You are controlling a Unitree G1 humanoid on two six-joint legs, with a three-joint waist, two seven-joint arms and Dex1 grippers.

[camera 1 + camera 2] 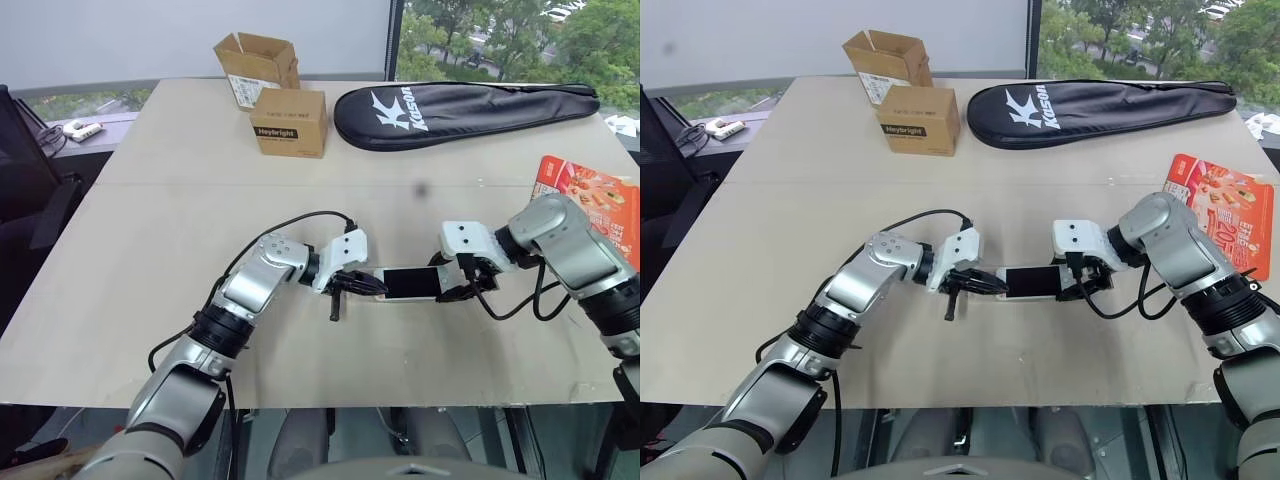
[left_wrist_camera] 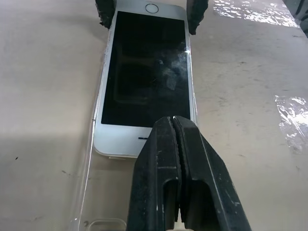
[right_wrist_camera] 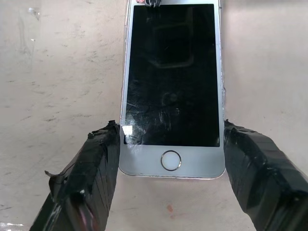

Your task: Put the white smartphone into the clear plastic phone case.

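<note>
White smartphone (image 3: pixel 172 96) screen-up, smudged; left claw (image 2: pixel 175 126) pinched together, right claw (image 3: pixel 171 166) straddling it.

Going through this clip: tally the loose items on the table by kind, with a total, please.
Cardboard boxes: 2, one open and one closed
Racket bags: 1, black
Red printed flyers: 1
Smartphones: 1, white
Clear phone cases: 1, lying under the phone
Total: 6
</note>
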